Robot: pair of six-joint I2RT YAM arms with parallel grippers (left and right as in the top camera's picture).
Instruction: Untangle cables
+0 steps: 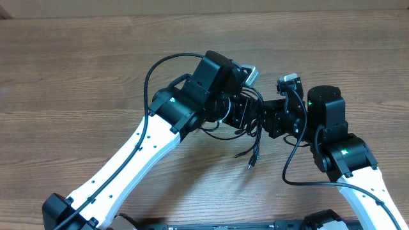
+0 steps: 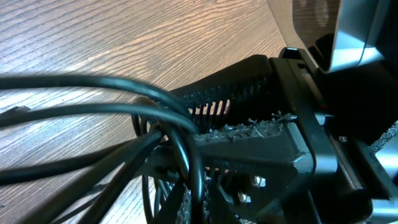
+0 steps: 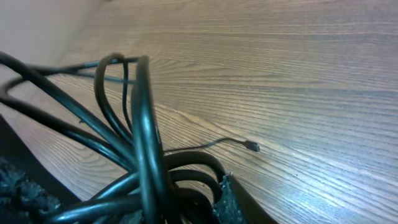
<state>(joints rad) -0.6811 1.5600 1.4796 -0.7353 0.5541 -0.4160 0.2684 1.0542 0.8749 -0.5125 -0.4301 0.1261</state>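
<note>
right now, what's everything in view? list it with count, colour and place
table: one; brown wood grain; under everything
cables: several strands, exact count hidden in the tangle; black; bunched at centre, loose ends trailing toward the near edge
plugs: at least two seen; dark; ends of thin strands hanging above the table
arms: two; white with black joints; left arm, right arm
left gripper: one; black; shut on cables
right gripper: one; black; at the tangle, grip unclear
</note>
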